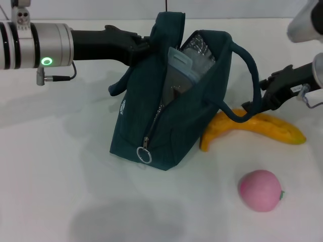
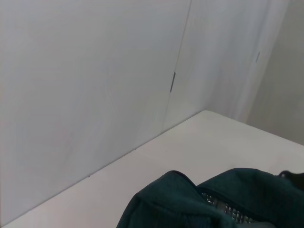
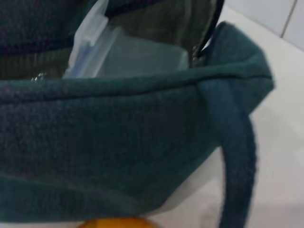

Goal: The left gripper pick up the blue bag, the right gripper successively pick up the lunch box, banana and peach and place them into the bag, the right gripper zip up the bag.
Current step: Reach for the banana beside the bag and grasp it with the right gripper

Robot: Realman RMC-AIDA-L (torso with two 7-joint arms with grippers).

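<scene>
The blue bag [image 1: 166,118] stands open on the white table, its zipper undone and the ring pull [image 1: 144,155] hanging low. My left gripper [image 1: 143,46] is shut on the bag's left side at its top edge. The lunch box [image 1: 184,68] stands on end inside the bag and also shows in the right wrist view [image 3: 128,57]. The banana [image 1: 267,128] lies to the right of the bag. My right gripper [image 1: 252,107] is down at the banana's middle, behind the bag's loose handle [image 1: 247,65]. The peach [image 1: 260,190] sits in front of the banana.
The left wrist view shows the bag's top [image 2: 213,204], the table's far corner and the wall. The right wrist view shows the bag's side wall [image 3: 95,156], its handle [image 3: 235,156] and a sliver of banana [image 3: 114,222].
</scene>
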